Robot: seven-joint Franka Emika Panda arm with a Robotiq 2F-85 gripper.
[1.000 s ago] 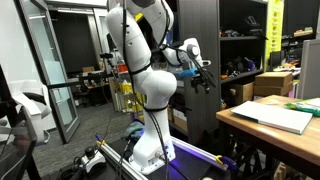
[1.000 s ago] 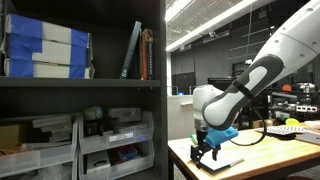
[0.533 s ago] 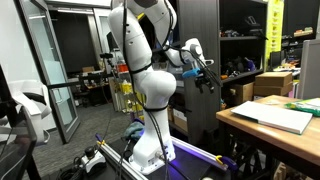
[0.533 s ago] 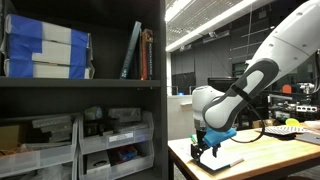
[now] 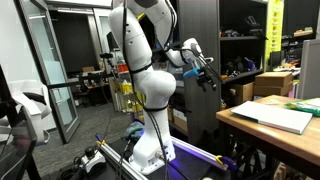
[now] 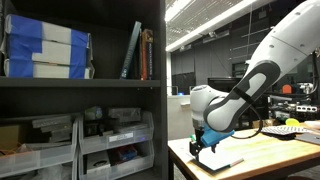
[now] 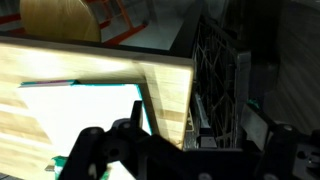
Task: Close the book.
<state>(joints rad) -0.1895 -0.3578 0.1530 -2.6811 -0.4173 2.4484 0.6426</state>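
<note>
The book (image 5: 276,117) lies flat on the wooden table (image 5: 240,121) with its white pages up. In the wrist view its white page (image 7: 75,125) shows a thin teal edge, near the table's corner. It shows in both exterior views; in an exterior view it is a pale slab (image 6: 224,162) at the table's near end. My gripper (image 5: 208,81) hangs in the air off the table's end, apart from the book. In an exterior view it (image 6: 203,149) is just above the table's edge. In the wrist view its fingers (image 7: 200,140) are spread wide with nothing between them.
A dark shelf unit (image 6: 80,90) with boxes, books and bins stands close to the table's end. A small green thing (image 5: 303,104) and a cardboard box (image 5: 272,84) sit at the table's far side. A dark rack (image 7: 225,70) borders the table edge.
The gripper has shifted slightly along the table's end; its fingers stay open. The book has not moved.
</note>
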